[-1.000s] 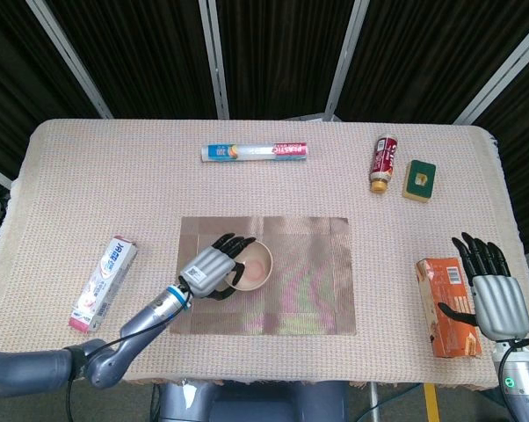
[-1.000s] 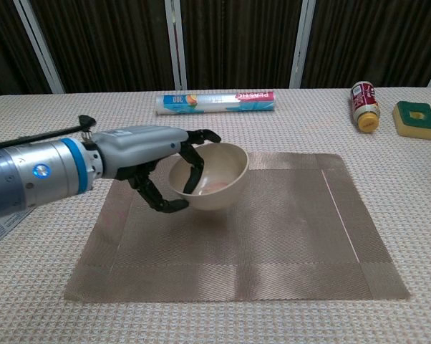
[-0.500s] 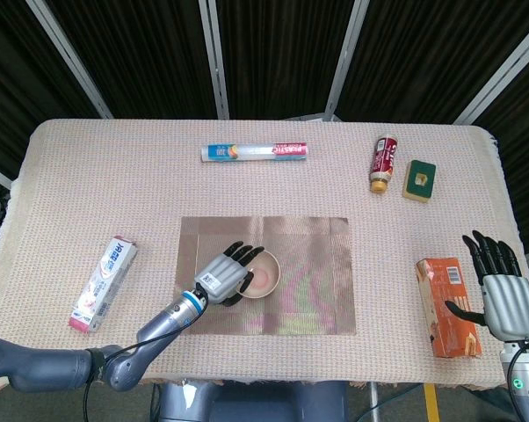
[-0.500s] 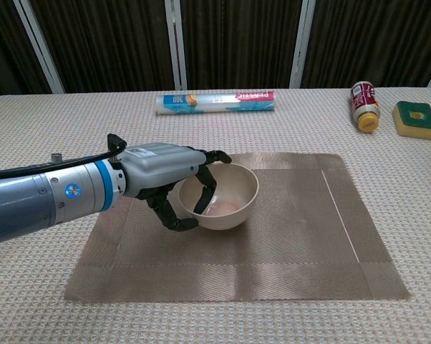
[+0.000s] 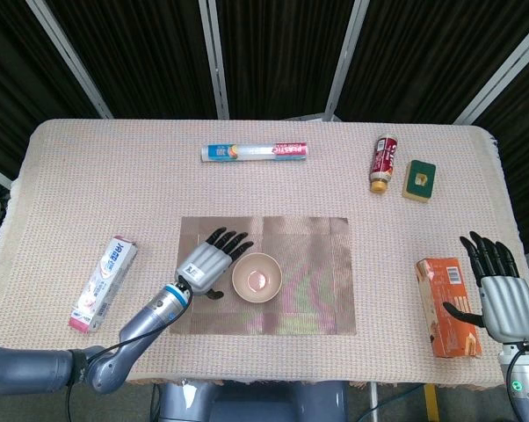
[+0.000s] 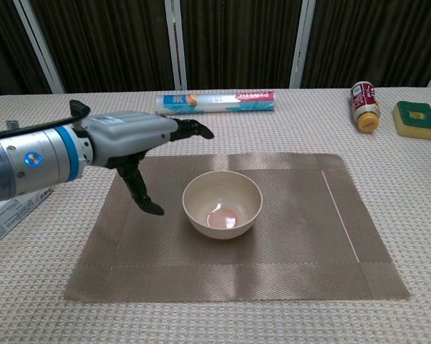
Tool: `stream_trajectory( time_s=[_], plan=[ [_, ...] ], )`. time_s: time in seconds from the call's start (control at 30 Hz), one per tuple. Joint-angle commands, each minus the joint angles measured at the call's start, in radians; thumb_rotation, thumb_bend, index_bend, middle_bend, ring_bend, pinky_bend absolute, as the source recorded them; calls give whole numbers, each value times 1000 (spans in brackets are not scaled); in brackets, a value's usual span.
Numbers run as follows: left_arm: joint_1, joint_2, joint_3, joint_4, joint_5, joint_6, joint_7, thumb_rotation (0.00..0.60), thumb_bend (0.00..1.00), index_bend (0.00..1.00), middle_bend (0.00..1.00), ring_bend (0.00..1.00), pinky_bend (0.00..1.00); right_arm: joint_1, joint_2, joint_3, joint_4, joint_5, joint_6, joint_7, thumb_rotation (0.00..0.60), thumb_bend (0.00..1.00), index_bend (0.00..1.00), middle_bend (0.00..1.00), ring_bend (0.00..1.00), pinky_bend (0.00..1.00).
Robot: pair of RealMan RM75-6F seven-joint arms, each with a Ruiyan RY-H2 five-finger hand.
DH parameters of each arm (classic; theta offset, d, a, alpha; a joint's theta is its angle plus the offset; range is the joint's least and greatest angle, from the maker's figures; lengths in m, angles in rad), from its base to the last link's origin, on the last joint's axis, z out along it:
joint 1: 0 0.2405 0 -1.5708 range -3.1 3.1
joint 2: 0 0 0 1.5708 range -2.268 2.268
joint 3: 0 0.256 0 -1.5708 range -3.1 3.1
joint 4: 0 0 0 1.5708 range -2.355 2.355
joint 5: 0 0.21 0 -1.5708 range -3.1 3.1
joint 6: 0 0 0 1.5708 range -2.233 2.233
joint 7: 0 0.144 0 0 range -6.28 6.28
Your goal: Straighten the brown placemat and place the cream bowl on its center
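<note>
Round cream bowl sits upright on woven brown placemat.

left hand: silver shell, black fingers | wrist: blue ring, blue light | right hand: silver, black fingers

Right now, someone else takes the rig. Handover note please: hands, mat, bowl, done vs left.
Left hand: open, fingers spread, clear of the bowl, over the placemat's left part.
Right hand: open, holding nothing, at the table's right edge beside the orange box.
Brown placemat: flat, edges looking square to the table edge.
Cream bowl: upright on the placemat, slightly left of its center in the head view.
Done: mat looks straightened, bowl set down and free of the hand.
Left: perhaps nudge the bowl a little rightward to center it, then withdraw the left arm.
</note>
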Motion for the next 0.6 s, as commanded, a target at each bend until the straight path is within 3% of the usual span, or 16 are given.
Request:
stream_trajectory(
  time_s=[0.03, 0.23, 0.37, 0.6],
  plan=[
    [60, 99, -4, -53, 38, 95, -32, 600, 52, 0, 0, 0, 0, 0, 1, -3, -3, -8, 1, 1, 600, 0, 0, 0, 0, 0],
    [198, 272, 2, -101, 95, 261, -162, 600, 53, 0, 0, 0, 0, 0, 2, -5, -6, -21, 4, 5, 600, 0, 0, 0, 0, 0],
    [316, 369, 42, -110, 174, 381, -280, 600, 53, 0, 0, 0, 0, 0, 2, -7, -9, -31, 7, 8, 600, 0, 0, 0, 0, 0],
    [488, 414, 132, -49, 301, 532, -443, 600, 53, 0, 0, 0, 0, 1, 1, -9, -6, -40, 8, 7, 600, 0, 0, 0, 0, 0]
  ],
)
